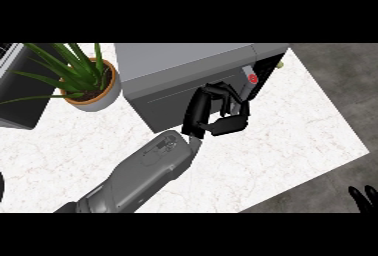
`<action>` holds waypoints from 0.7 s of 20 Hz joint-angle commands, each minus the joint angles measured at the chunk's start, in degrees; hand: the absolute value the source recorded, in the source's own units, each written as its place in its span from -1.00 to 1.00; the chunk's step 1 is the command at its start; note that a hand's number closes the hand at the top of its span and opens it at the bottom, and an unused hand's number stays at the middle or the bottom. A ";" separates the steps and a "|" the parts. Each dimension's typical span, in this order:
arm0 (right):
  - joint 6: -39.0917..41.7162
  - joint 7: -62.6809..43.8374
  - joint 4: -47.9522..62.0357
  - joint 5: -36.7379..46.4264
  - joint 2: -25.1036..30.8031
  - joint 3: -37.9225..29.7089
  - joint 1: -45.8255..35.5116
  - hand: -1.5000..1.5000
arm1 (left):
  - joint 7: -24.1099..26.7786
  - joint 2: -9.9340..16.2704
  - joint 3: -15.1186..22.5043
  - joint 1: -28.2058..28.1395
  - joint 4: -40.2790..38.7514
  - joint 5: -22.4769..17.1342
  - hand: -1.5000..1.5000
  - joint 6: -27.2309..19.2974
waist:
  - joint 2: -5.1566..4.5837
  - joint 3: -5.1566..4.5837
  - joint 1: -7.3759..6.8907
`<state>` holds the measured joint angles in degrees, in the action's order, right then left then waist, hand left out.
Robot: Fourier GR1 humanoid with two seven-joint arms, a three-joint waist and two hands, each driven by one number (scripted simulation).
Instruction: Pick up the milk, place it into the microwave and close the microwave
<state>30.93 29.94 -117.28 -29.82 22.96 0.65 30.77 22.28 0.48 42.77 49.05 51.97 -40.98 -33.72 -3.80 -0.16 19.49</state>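
The grey microwave (184, 62) stands at the back of the white counter (295, 135), with its dark door (166, 105) facing me and lying flat against the body. A red button (252, 78) marks its control panel on the right. My left hand (199, 112) is against the door's right part, next to the panel. Its fingers (221, 92) and thumb (230, 124) are loosely bent with nothing between them. The milk shows nowhere in view. My right hand (363, 196) rests at the lower right edge, fingers up.
A potted green plant (88, 82) stands left of the microwave. A dark appliance (18, 95) fills the far left edge. The counter's right edge (332, 105) drops to a dark floor.
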 commanded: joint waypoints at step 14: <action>2.36 -1.46 -3.60 -5.81 2.50 -0.87 2.69 -1.00 | 2.63 -0.46 -1.41 5.86 -6.46 -4.43 1.00 0.38 | -1.07 0.13 1.74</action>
<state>32.30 28.42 -120.38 -34.51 24.79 0.10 32.79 25.65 0.31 43.56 50.03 50.31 -44.13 -35.00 -4.02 -0.02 20.57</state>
